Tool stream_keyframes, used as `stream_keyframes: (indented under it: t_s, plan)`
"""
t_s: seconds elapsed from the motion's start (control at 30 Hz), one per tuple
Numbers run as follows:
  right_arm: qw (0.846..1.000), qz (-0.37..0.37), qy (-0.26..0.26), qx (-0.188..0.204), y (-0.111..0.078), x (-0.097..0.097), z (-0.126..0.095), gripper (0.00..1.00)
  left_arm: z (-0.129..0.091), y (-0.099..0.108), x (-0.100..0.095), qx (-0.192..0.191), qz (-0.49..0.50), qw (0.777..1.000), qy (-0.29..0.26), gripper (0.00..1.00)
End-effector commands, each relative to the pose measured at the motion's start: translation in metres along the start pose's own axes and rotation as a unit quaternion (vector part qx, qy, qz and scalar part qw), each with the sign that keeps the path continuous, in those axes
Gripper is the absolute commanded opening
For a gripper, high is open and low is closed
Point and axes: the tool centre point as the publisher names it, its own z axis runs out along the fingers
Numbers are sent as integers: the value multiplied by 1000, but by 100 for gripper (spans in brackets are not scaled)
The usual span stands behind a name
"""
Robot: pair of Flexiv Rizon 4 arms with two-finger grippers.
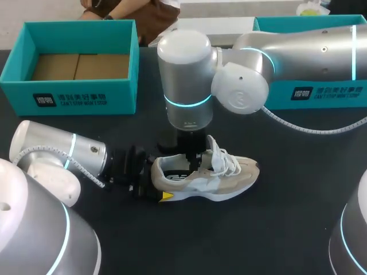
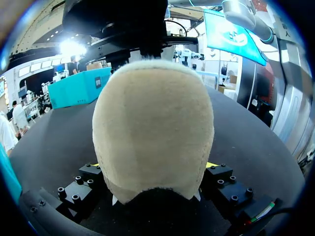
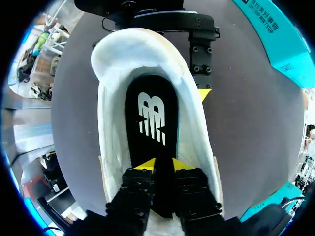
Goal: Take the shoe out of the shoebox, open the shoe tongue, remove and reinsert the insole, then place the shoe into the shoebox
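Note:
A beige and white sneaker (image 1: 221, 182) lies on its sole mid-table, toe to the right, laces loose. My left gripper (image 1: 159, 184) is shut on its heel (image 2: 152, 123), one finger on each side. My right gripper (image 1: 192, 162) reaches down from above into the shoe's mouth. In the right wrist view its yellow tips (image 3: 164, 165) stand slightly parted just over the black insole (image 3: 150, 115), which lies flat inside the white lining (image 3: 110, 69). One finger (image 3: 202, 54) of my left gripper runs along the shoe's outside. The open teal shoebox (image 1: 74, 94) stands at the back left.
A second teal box (image 1: 321, 91) lies at the back right, partly behind my right arm. Bare black tabletop stretches in front of the shoe and to its right.

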Motion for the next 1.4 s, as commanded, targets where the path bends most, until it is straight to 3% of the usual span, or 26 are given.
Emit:
stream_keyframes:
  t_s: [0.03, 0.47, 0.53, 0.57, 0.67, 0.8, 1.0, 1.17, 1.4]
  plan:
    - [1000, -1, -2, -4, -5, -3, 0, 32, 0, 1, 0, -2, 0, 1000, 0, 0]
    - [999, -28, 27, -30, 17, -10, 32, 29, 0, 1, 0, -2, 0, 1000, 0, 0]
    - [999, -25, 32, -35, 20, -7, 35, 19, 0, 1, 0, -2, 0, 1000, 0, 0]
    - [998, -24, 37, -36, 21, -4, 36, 0, 0, 1, 0, -2, 0, 1000, 0, 0]
    - [998, -21, 48, -36, 22, 5, 38, 0, 0, 1, 0, -2, 0, 1000, 0, 0]
    - [998, -5, 52, -29, 15, 19, 30, 0, 0, 1, 0, -2, 0, 1000, 0, 0]
    - [999, 13, 35, -6, -2, 34, -2, 0, 0, 1, 0, -2, 0, 1000, 0, 0]
    - [1000, 21, 2, 8, -13, 32, -35, 0, 0, 1, 0, -2, 0, 1000, 0, 0]
    - [999, 9, -34, 1, -16, 14, -67, 0, 0, 1, 0, -2, 0, 1000, 0, 0]
